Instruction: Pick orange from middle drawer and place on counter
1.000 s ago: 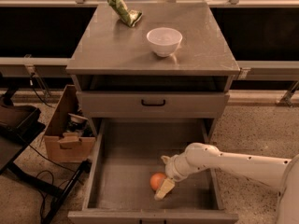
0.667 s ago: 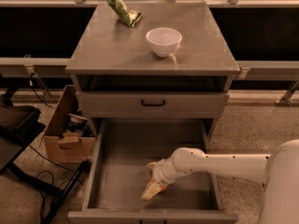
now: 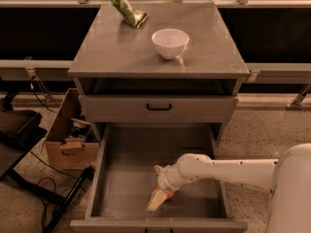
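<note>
The middle drawer (image 3: pixel 127 174) is pulled fully out below the cabinet, grey with a flat bottom. My gripper (image 3: pixel 158 199) reaches into it from the right, low over the bottom near the front centre. Only a sliver of the orange (image 3: pixel 169 195) shows, right at the gripper's right side and touching it; the gripper hides most of the fruit. The counter (image 3: pixel 112 47) is the grey cabinet top above.
A white bowl (image 3: pixel 170 42) and a green bag (image 3: pixel 128 9) sit on the counter. The shut drawer front with a black handle (image 3: pixel 159 107) is above the open drawer. A cardboard box (image 3: pixel 68 142) and cables lie on the floor to the left.
My gripper has moved left and forward in the drawer, from beside the orange to over it. The orange, plain to see a second ago, is now mostly covered.
</note>
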### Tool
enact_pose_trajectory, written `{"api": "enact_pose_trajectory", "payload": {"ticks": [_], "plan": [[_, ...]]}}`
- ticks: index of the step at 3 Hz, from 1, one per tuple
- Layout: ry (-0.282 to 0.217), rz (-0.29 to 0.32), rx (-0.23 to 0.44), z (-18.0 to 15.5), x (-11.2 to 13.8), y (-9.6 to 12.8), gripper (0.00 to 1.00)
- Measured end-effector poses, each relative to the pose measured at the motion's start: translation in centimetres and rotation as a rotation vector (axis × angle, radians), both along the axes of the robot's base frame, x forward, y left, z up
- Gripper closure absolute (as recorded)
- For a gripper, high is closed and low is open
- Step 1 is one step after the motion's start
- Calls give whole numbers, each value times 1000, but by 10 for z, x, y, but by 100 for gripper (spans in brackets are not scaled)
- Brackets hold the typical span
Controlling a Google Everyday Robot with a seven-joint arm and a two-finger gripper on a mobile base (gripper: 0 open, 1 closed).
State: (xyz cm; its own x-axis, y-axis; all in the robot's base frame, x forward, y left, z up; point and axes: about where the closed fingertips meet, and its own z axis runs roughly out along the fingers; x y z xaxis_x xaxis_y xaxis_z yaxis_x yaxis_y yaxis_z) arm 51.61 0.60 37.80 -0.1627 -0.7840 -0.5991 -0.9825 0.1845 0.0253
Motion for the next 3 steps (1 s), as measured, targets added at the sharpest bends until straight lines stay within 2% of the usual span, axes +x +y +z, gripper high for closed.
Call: {"api": "enact_pose_trajectory", "payload": {"ticks": [1,2,3], "plan": [[0,1,-1,0,0,0,0],[-30,86,-83,5,-9,-49,0],[-29,82,-76,2,-9,-44,0]]}}
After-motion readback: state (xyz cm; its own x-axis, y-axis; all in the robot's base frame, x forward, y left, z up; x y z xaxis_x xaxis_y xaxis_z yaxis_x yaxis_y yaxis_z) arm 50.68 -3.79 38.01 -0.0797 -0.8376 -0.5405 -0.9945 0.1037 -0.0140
